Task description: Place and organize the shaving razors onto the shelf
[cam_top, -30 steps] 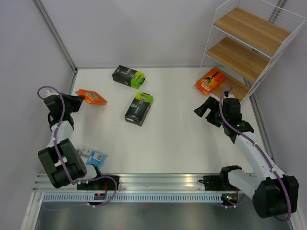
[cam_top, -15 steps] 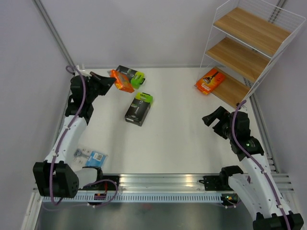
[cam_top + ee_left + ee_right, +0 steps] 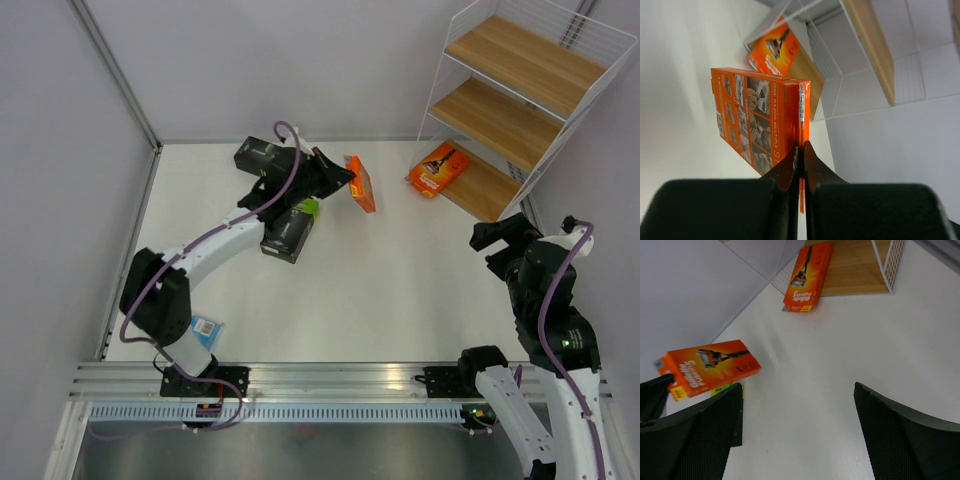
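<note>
Razor card (image 3: 361, 183): orange, held upright, left of shelf (image 3: 527, 62).
Left gripper (image 3: 801, 152): clamped on its edge.
Right gripper (image 3: 796, 390): jaws apart, near shelf.
Second card (image 3: 438, 168): partly on shelf's lowest board.

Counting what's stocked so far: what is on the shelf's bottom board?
One orange razor card lies on the bottom board, one end sticking out past its edge. The board's back part is covered by the middle board, so anything there is unseen.
</note>
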`<action>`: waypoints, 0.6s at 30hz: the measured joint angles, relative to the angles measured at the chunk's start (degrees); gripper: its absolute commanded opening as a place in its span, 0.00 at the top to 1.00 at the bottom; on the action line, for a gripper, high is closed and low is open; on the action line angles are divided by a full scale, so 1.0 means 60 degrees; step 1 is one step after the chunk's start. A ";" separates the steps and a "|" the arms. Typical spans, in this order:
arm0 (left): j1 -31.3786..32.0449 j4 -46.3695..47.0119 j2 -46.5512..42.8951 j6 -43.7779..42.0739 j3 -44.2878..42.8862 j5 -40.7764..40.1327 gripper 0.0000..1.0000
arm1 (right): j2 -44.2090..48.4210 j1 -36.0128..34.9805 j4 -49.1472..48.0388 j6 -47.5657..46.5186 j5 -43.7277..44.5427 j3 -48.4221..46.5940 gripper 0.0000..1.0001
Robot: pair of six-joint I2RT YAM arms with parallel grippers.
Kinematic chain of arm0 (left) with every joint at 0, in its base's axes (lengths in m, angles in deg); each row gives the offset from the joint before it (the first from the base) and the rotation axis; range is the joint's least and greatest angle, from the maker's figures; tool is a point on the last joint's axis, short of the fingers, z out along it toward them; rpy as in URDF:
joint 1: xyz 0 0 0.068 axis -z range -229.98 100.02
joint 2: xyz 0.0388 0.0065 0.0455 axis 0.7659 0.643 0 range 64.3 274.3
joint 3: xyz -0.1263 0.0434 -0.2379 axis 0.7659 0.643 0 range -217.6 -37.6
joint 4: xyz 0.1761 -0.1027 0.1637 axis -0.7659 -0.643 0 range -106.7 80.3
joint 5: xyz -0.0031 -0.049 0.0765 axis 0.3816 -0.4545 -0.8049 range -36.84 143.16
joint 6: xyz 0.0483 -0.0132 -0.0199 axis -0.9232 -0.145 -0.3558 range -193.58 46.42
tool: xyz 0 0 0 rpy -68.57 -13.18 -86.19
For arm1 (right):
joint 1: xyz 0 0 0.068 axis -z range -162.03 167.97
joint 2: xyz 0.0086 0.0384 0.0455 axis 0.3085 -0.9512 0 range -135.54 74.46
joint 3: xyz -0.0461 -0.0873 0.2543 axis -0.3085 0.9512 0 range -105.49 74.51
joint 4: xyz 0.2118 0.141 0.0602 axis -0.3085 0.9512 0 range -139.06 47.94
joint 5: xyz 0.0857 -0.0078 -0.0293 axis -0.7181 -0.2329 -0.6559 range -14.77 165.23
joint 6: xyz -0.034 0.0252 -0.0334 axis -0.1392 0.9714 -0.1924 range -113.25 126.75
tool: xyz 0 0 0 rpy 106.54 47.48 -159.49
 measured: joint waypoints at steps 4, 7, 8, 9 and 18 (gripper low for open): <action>0.1096 0.0627 0.1763 0.0331 -0.0954 -0.0379 0.98 | -0.0262 0.0000 -0.0004 -0.0543 0.0328 -0.0816 0.02; 0.1759 0.1468 0.3133 0.0801 -0.1989 -0.0554 0.98 | -0.0157 0.0000 0.0080 -0.0896 0.0426 -0.0925 0.02; 0.1945 0.1734 0.3606 0.1024 -0.2426 -0.0561 0.98 | -0.0113 0.0000 0.0138 -0.0994 0.0437 -0.0980 0.02; 0.2095 0.2047 0.4095 0.1228 -0.2838 -0.0568 0.98 | -0.0102 0.0000 0.0211 -0.1082 0.0452 -0.1060 0.02; 0.2954 0.3340 0.7817 0.2386 -0.6681 -0.1264 0.98 | -0.0029 0.0000 0.0637 -0.1639 0.0543 -0.1275 0.02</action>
